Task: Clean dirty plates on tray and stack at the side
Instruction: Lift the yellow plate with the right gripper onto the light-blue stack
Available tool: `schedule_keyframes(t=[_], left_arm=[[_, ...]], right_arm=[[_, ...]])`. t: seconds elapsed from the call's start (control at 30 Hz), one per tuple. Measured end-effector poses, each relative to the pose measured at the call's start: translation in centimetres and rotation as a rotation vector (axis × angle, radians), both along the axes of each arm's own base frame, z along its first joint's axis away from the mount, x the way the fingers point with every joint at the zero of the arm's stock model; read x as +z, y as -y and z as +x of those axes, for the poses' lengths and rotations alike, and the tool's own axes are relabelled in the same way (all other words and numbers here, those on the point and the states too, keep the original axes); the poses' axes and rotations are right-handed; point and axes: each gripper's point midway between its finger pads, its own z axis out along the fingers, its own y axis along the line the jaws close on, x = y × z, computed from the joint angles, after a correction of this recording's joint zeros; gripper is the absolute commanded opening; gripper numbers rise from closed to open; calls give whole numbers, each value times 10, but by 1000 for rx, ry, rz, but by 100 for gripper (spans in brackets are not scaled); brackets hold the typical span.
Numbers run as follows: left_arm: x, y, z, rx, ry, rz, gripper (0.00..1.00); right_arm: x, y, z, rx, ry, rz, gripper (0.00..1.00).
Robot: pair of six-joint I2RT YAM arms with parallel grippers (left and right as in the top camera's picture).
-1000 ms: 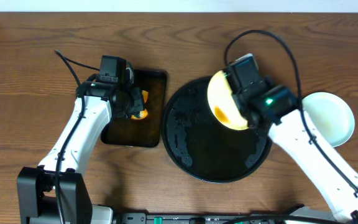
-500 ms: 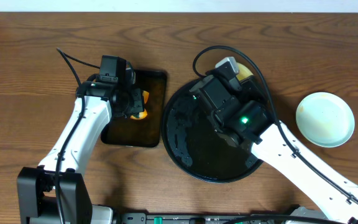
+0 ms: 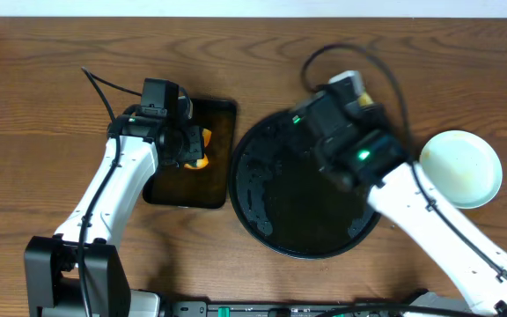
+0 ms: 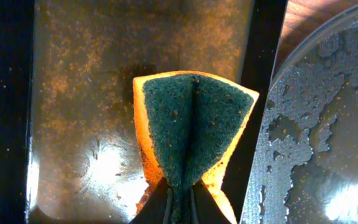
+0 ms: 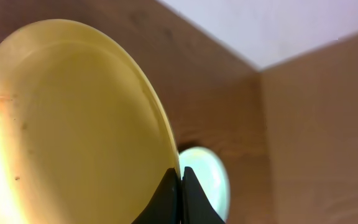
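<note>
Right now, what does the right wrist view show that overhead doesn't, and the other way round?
Right wrist only: the yellow plate, tilted up, its rim pinched in the right jaws, with faint specks near its left edge. From above, the arm hides it. Overhead only: the round black tray, wet, with no plate visible on it, and the left jaws holding the sponge over the rectangular tray. Both: the mint plate lying on the wooden table.
</note>
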Motion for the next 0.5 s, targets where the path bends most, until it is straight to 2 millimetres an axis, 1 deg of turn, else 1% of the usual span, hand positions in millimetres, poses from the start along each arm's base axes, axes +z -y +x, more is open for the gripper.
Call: schedule_keyframes(t=[0.13,0.23,0.3,0.33,0.4,0.5], left_arm=[[0,0,0,-12,3,4,8],[0,0,0,-14,3,4,8],[0,0,0,-14,3,5,8],[0,0,0,-16,3,5,8],[0,0,0,-17,4,6,8],[0,0,0,-23,5,8,8]], right_arm=[[-13,40,9,-130,-26,128,1],[-23,76,10,-245,-43,214,1],[-28,103,9,-329,-48,263,1],[-31,120,7,-384,-50,297,1],[-34,145,3,-458,-45,330,1],[-38,184,-8,-576,-38,364,1]])
